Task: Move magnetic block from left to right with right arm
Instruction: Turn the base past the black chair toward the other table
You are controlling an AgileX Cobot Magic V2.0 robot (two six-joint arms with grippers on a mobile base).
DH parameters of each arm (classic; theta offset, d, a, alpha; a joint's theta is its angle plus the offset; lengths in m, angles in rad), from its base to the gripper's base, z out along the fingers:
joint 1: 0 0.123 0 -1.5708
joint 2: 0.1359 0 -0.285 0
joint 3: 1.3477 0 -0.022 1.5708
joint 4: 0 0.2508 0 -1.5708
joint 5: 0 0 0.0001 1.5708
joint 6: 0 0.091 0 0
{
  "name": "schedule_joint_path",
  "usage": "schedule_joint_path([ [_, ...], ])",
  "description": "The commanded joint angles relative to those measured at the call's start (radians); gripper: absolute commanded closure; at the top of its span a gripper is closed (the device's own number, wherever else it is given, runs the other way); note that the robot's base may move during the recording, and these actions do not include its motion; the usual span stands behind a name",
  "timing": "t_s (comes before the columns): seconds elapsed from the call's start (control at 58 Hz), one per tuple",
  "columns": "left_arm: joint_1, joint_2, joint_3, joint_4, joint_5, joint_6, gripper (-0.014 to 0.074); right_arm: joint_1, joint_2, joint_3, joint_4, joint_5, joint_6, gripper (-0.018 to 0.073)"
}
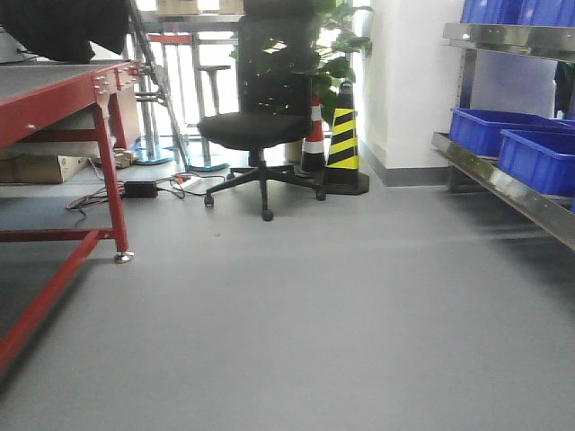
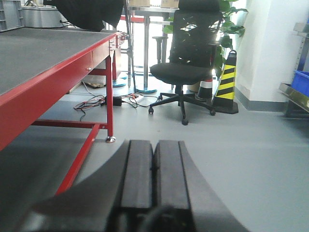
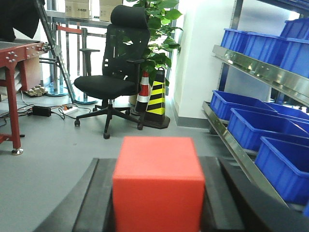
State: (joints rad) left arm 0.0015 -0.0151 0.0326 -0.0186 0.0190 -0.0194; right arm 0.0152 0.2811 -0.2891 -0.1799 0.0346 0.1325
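Got the red cube (image 3: 158,183) clamped in my right end effector (image 3: 157,203), held up off the floor for carrying rightward, while my left end effector (image 2: 154,166) sits pressed together, idle.

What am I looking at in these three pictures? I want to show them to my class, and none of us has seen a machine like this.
This is a two-armed robot on a wheeled base, and each picture comes from one of its cameras. The front view looks across a grey floor to a black office chair, a striped cone, a red workbench and blue bins on a shelf. The other two cameras sit on the wrists, looking out along each arm's jaws. The left gripper is shut and holds nothing; beside it the workbench top shows nothing but some grey containers at its far end. The right gripper holds the magnetic block, a plain red cube, between its dark fingers.
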Motion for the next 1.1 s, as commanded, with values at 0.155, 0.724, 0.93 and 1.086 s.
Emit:
schedule_joint_path([
  [0.155, -0.003, -0.010, 0.007, -0.003, -0.078, -0.002, 0.0713, -0.005, 0.008, -0.029, -0.013, -0.092, -0.005, 0.0284],
  [0.724, -0.003, -0.010, 0.007, -0.003, -0.078, -0.002, 0.0713, -0.005, 0.008, -0.029, -0.013, -0.092, -0.005, 0.0284],
  [0.93, -0.003, -0.010, 0.007, -0.003, -0.078, -0.002, 0.0713, -0.005, 0.008, -0.029, -0.013, -0.092, -0.005, 0.0284],
  [1.086, -0.003, -0.010, 0.007, -0.003, -0.078, -0.002, 0.0713, -0.005, 0.008, -0.029, -0.013, -0.092, -0.005, 0.0284],
])
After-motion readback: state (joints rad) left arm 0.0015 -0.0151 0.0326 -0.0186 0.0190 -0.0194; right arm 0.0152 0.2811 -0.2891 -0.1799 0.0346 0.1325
